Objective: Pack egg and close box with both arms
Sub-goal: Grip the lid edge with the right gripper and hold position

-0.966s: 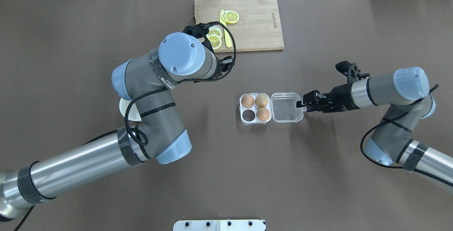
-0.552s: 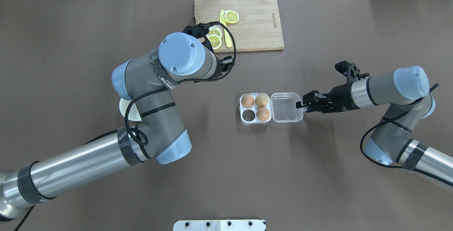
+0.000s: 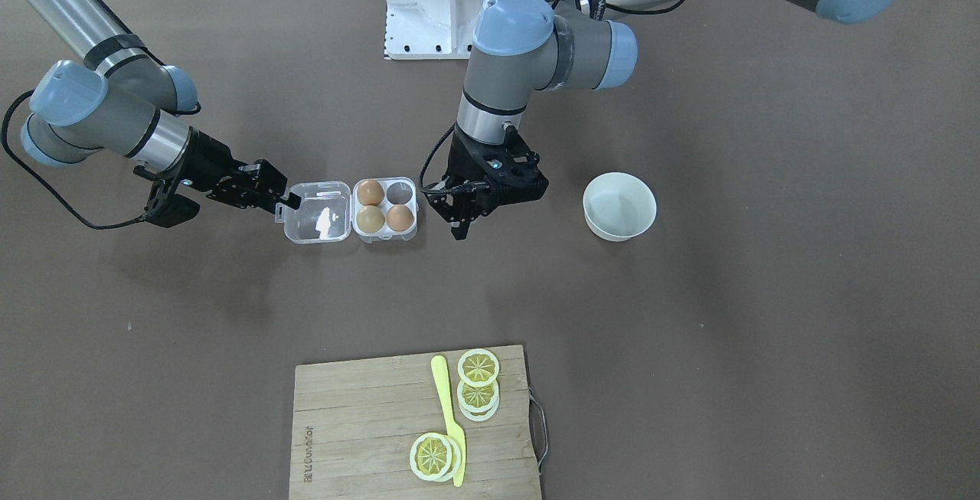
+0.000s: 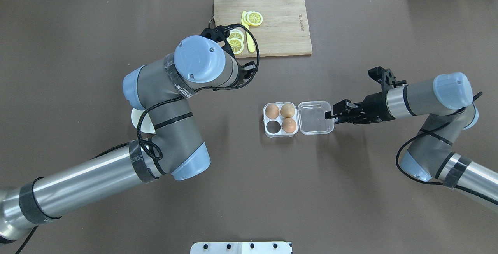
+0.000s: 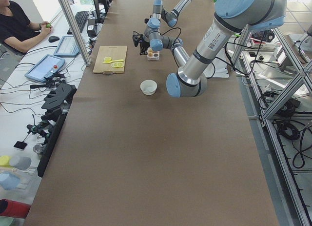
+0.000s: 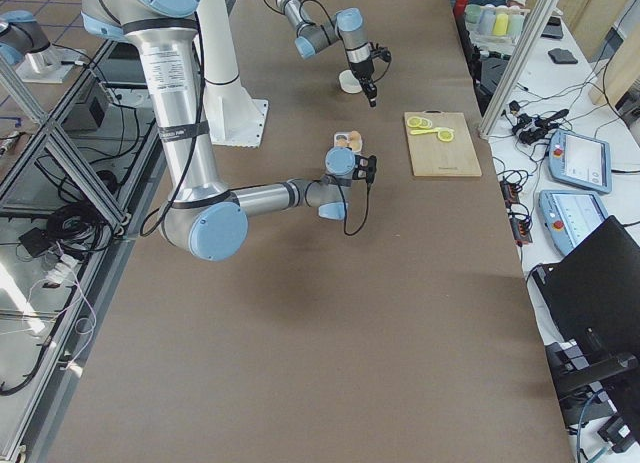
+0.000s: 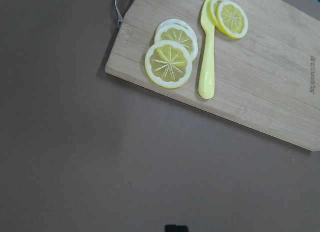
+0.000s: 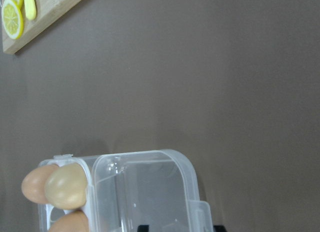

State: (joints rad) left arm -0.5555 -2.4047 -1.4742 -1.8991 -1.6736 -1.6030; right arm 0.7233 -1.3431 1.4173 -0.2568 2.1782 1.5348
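The clear box (image 4: 280,134) sits mid-table with its lid (image 4: 316,118) folded flat to the right. The pinkish-orange egg (image 4: 272,111) lies in the far-left cell (image 3: 399,217), beside a paler tan egg (image 4: 287,110) and an orange-brown egg (image 4: 288,125). The near-left cell (image 4: 274,127) is empty. My right gripper (image 4: 332,116) is open at the lid's latch edge (image 8: 202,214), one fingertip on each side. My left gripper (image 3: 459,226) is shut and empty. It hangs above the table left of the box, pointing down.
A wooden cutting board (image 4: 286,32) with lemon slices and a yellow knife lies at the far edge, ahead of the left gripper. A white bowl (image 3: 591,209) stands left of the left arm, mostly hidden under it in the overhead view.
The right arm has shifted very slightly at the lid's edge. The left arm, the box and the eggs have not moved.
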